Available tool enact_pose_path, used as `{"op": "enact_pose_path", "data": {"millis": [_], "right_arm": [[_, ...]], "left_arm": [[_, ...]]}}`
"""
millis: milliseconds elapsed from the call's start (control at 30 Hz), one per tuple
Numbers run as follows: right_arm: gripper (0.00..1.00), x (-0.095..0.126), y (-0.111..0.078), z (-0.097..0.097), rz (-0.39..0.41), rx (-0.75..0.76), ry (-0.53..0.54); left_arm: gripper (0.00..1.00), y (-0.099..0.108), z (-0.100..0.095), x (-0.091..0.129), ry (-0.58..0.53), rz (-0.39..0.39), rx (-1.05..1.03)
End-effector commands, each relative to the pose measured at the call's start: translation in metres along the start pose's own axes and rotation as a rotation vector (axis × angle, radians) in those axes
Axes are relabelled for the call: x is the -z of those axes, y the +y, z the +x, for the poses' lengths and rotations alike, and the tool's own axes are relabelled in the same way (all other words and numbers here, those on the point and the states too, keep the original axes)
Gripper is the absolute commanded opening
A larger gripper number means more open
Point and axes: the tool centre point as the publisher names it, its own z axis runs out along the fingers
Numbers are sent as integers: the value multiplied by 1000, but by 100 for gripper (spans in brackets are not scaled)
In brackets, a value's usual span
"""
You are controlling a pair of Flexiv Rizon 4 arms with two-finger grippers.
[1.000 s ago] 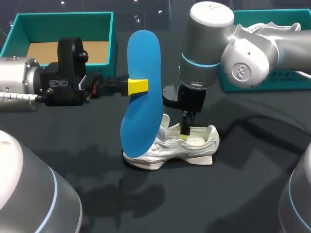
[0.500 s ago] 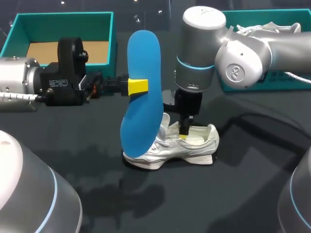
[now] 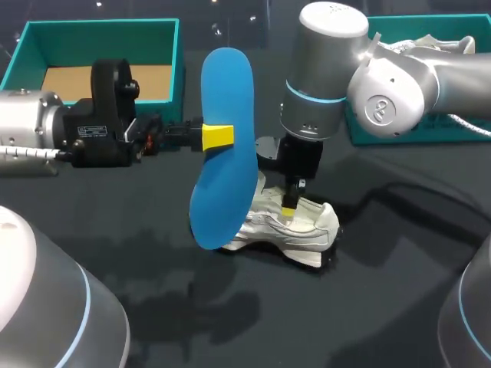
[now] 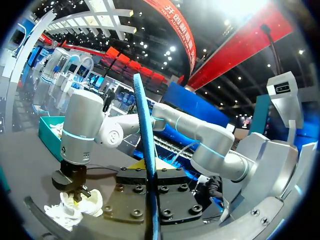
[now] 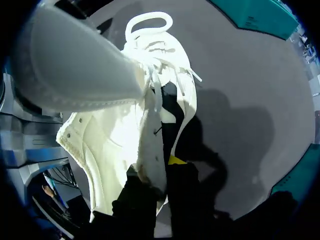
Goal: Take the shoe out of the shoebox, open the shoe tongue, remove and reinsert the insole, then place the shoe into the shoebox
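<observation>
A blue insole (image 3: 225, 146) stands upright above the table, with my left gripper (image 3: 218, 136) shut on its middle; in the left wrist view the insole (image 4: 145, 145) shows edge-on. Just right of it a white shoe (image 3: 295, 230) lies tilted on the dark table. My right gripper (image 3: 289, 208) comes straight down onto the shoe and is shut on its side wall by the opening. In the right wrist view the shoe (image 5: 120, 125) fills the picture, its wall pinched at the gripper (image 5: 161, 172), one yellow fingertip (image 5: 175, 160) showing. The insole's lower end hides the shoe's toe.
A teal shoebox (image 3: 100, 29) with a brown floor stands at the back left. A second teal box (image 3: 399, 132) sits at the back right, partly behind my right arm. Bare dark table lies in front of the shoe.
My right gripper has shut on the shoe's side wall. The shoe has turned and tipped, its toe end drawn to the right. The left arm and insole have not moved.
</observation>
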Motion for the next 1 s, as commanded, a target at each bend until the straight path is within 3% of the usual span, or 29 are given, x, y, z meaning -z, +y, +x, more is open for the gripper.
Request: {"op": "enact_pose_path", "data": {"millis": [33,233,333,367,767,833,1000], "right_arm": [[0,16,-14,10,-58,-102,-11],[0,19,-12,23,-162,-373,-51],[0,21,-5,31,-256,-518,-90],[0,24,0,34,-250,-575,-124],[0,24,0,34,-250,-575,-124],[0,22,2,36,-285,-688,-150],[0,21,14,42,-308,-792,-174]], "left_arm": [[0,0,-2,-2,2,1,0],[0,0,-2,-2,2,1,0],[0,0,-2,-2,2,1,0],[0,0,-2,-2,2,1,0],[0,0,-2,-2,2,1,0],[0,0,-2,-2,2,1,0],[0,0,-2,-2,2,1,0]]}}
